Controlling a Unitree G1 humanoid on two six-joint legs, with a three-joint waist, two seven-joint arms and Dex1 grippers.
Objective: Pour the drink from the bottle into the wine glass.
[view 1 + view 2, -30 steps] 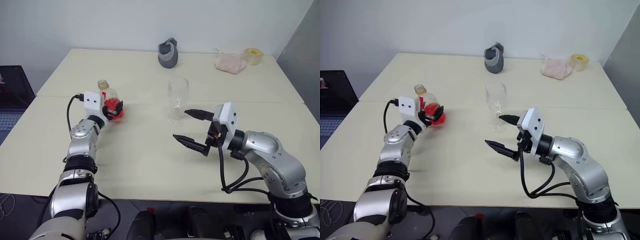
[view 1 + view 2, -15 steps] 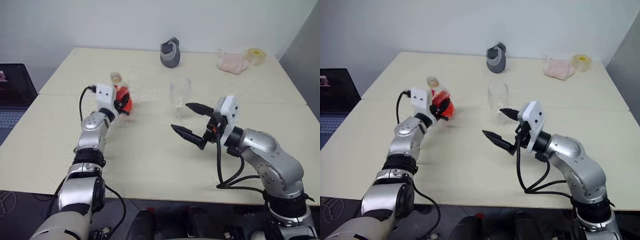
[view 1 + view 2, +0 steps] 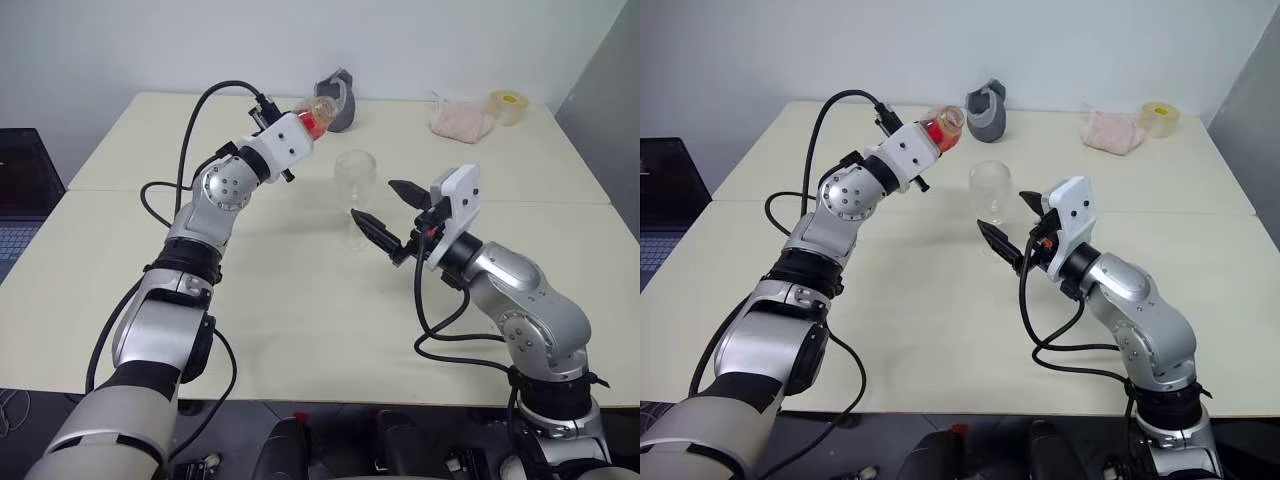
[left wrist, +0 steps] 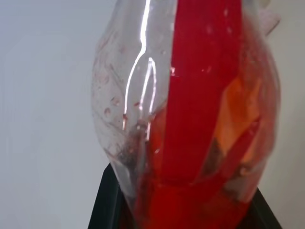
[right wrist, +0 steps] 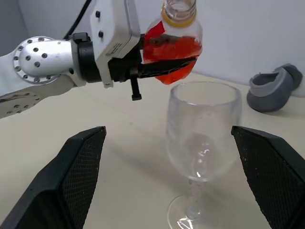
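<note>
Left gripper clamps the bottle aloft at the wine glass's ten o'clock; right gripper, fingers spread wide, flanks the empty glass standing on the table.

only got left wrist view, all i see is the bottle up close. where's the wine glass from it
observer: The wine glass stands on the table, to the right of the bottle, which the left hand holds off the table.
operator: anything in the glass yet
observer: No, it is empty; the drink is in the bottle.
operator: right hand doing anything
observer: The right hand is open, fingers pointing toward the glass, not touching.
</note>
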